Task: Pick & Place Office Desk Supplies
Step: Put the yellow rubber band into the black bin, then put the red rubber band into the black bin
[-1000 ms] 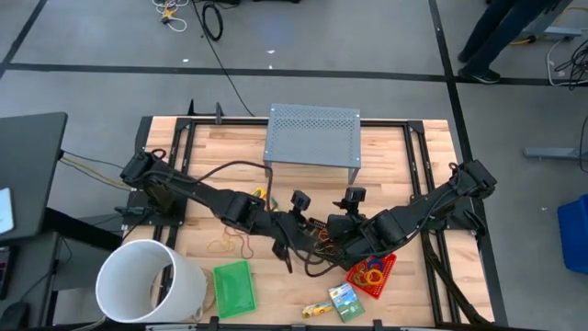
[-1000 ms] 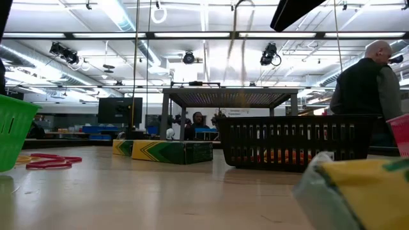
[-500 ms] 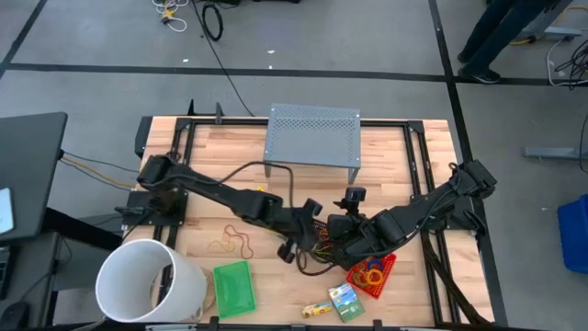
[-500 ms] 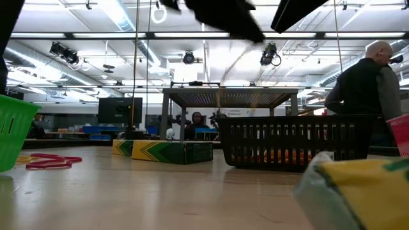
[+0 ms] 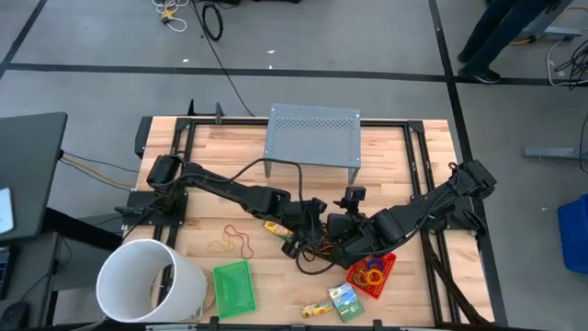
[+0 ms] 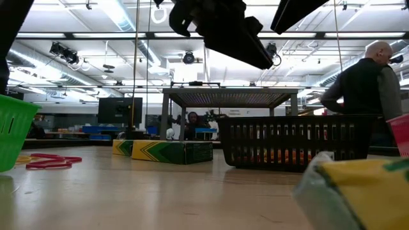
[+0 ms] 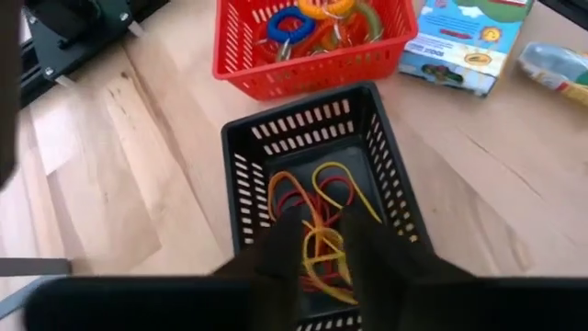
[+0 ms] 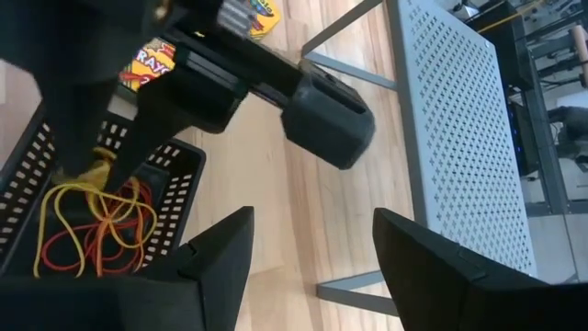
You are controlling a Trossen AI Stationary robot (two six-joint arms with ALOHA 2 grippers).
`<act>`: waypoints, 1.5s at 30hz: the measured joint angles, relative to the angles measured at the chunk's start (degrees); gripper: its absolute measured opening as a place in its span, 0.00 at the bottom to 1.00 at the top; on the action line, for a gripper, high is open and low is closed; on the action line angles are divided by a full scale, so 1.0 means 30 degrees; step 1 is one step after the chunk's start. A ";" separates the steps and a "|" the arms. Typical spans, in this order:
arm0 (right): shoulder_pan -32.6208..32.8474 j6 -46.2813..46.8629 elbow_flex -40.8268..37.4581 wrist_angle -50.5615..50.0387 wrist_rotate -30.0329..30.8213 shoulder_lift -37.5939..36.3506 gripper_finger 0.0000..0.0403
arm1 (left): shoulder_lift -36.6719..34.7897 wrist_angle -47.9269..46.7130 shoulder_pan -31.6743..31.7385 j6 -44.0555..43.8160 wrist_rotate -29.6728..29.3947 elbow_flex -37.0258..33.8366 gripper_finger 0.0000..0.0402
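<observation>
My left gripper hangs low in the frame's centre over the black mesh tray, fingers slightly parted around a yellow strand of the rubber bands piled inside. Beyond it, the red tray of coloured rings sits at upper centre. My right gripper waits partly open beside the black tray on the desk.

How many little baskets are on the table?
3. The green tray sits beside the big white bucket, the black tray is mid-table under the left arm, and the red tray is right of it. More may be hidden under the arms.
</observation>
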 joint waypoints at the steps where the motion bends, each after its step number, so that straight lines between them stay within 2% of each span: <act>1: 0.0000 0.0000 0.0000 0.0000 -0.0007 0.0000 0.57 | -0.0005 -0.0120 -0.0022 -0.0129 0.0000 0.0000 0.29; 7: 0.0000 0.0054 0.0000 0.0114 -0.0255 0.0002 0.57 | -0.0159 -0.1337 -0.0021 -0.1526 -0.0826 -0.0007 0.57; 12: 0.0015 0.0058 0.0000 0.0565 -0.0430 0.0000 0.57 | -0.0650 -0.2562 0.0050 -0.2692 -0.0887 -0.0036 0.71; 15: 0.0007 -0.0014 0.0000 0.0961 -0.0438 0.0000 0.57 | -0.1053 -0.2353 0.0119 -0.2939 -0.0800 -0.0038 0.72; 18: -0.0002 -0.0179 0.0008 0.1625 -0.0430 0.0000 0.57 | -0.1728 -0.0944 0.0125 -0.2936 0.0201 -0.0044 0.72; 22: -0.0010 -0.0340 0.0146 0.2512 -0.0456 -0.0153 0.57 | -0.2739 0.0552 0.0119 -0.3012 0.2447 -0.0160 0.71; 27: -0.0017 -0.0500 0.0122 0.2946 -0.0406 -0.0129 0.57 | -0.2790 0.2537 0.0112 -0.3390 0.5374 -0.0198 0.71; 31: -0.0020 -0.0567 0.0103 0.3231 -0.0354 -0.0111 0.57 | -0.2790 0.7441 -0.0060 -0.4144 0.6684 -0.2008 0.71; 35: -0.0095 -0.0534 0.0044 0.3627 -0.0569 0.0018 0.57 | -0.2812 1.4026 -0.0123 -0.4814 0.5704 -0.5369 0.71; 38: -0.0154 -0.0517 0.0000 0.3726 -0.0435 0.0102 0.57 | -0.2813 1.7144 -0.0114 -0.5057 0.4031 -0.7899 0.71; 41: -0.0233 -0.0695 -0.0043 0.3715 -0.0415 0.0163 0.57 | -0.3135 1.7615 -0.0121 -0.5103 0.2279 -0.9667 0.71; 45: -0.0633 -0.1252 -0.0034 0.4575 -0.0468 0.0182 0.57 | -0.4910 1.5214 -0.0228 -0.5670 0.0979 -1.0428 0.71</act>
